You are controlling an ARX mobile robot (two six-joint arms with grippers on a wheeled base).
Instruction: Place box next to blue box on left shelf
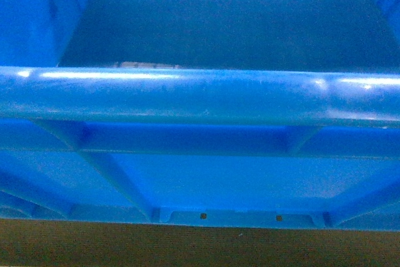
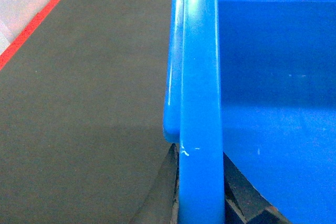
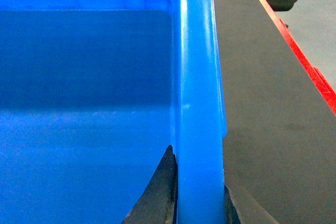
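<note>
Up close at my head camera: the box [image 1: 200, 95] fills the view, its near rim straight across and its floor bare.
Left wrist view: my left gripper [image 2: 202, 203] pinches the side rim, one finger each side, above dark floor [image 2: 84, 103] with a red line [image 2: 37, 22]. Right wrist view: my right gripper [image 3: 199, 203] clamps the opposite rim. I judge it carried; no shelf or second box shows, so placing remains.

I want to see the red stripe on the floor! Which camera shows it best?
The right wrist view: the red stripe runs long along the grey floor. The left wrist view shows a shorter piece. The head view shows none, only the box.
</note>
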